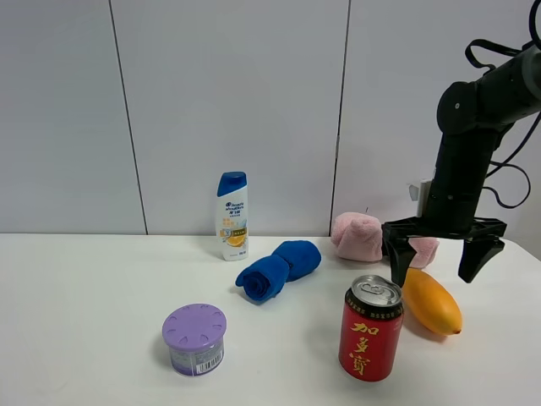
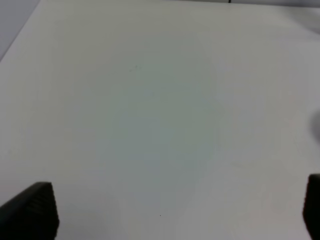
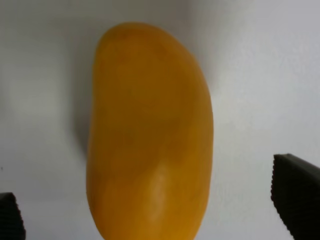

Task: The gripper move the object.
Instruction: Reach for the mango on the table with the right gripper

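Observation:
The orange-yellow mango [image 1: 432,302] lies on the white table at the right, just right of the red can, pointed tip toward the front right. My right gripper [image 1: 439,259], a black claw on a thick black arm, hangs open just above the mango's rear end without touching it. In the right wrist view the mango [image 3: 149,135] fills the middle, lying between the two spread fingertips [image 3: 296,194]. My left gripper [image 2: 175,207] is open over bare white table; only its fingertips [image 2: 32,210] show, and it does not appear in the exterior view.
A red drink can [image 1: 370,327] stands beside the mango at the front. A rolled blue cloth [image 1: 278,270], a pink cloth [image 1: 358,237], a shampoo bottle [image 1: 232,215] and a purple-lidded jar [image 1: 195,338] stand on the table [image 1: 84,296].

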Robot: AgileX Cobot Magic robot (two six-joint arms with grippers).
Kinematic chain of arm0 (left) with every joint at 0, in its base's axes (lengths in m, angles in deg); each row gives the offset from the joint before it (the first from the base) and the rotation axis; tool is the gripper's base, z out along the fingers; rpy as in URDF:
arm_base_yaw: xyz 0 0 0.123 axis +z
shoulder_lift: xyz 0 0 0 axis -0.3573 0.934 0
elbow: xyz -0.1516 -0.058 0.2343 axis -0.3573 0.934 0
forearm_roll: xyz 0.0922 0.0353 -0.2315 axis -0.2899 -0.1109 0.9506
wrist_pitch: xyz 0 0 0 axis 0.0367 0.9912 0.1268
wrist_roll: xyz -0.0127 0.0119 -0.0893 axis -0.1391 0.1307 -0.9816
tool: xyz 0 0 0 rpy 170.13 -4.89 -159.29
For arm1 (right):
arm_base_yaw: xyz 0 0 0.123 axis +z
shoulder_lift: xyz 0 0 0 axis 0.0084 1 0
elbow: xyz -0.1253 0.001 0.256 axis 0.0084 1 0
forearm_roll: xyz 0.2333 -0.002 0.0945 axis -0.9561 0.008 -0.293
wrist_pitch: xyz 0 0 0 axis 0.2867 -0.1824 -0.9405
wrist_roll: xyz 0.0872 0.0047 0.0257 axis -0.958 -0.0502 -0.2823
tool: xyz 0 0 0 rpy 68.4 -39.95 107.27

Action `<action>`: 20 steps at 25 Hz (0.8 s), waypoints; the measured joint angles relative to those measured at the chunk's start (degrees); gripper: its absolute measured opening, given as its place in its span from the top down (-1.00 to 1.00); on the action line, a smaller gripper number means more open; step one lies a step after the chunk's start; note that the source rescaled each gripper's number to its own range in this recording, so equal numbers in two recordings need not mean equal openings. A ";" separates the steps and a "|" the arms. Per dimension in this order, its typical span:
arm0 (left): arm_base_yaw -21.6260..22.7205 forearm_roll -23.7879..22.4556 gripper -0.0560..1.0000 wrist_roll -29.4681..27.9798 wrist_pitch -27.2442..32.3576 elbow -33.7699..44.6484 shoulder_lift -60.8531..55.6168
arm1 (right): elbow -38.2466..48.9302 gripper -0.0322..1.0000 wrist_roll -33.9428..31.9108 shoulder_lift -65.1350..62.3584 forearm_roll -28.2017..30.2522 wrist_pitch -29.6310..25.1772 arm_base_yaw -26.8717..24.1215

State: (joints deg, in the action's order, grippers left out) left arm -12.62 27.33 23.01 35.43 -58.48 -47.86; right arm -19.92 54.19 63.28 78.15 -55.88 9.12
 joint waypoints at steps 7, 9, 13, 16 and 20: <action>0.00 0.00 -1.00 0.00 0.00 0.00 0.00 | 0.00 -0.94 -0.80 1.28 0.42 2.52 0.00; 0.00 0.00 -1.00 0.00 0.00 0.00 0.00 | 0.00 -0.92 -0.80 2.67 0.47 2.41 0.00; 0.00 0.00 -1.00 0.00 0.00 0.00 0.00 | 0.00 -0.90 -1.11 5.02 0.52 2.36 0.00; 0.00 0.00 -1.00 0.00 0.00 0.00 0.00 | 0.00 -0.90 -1.11 6.06 0.52 2.36 0.00; 0.00 0.00 -1.00 0.00 0.00 0.00 0.00 | 0.00 -0.90 -1.11 6.34 0.52 2.36 0.00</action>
State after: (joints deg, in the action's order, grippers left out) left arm -12.62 27.33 23.01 35.43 -58.48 -47.86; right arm -19.92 53.08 69.62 78.67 -53.52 9.12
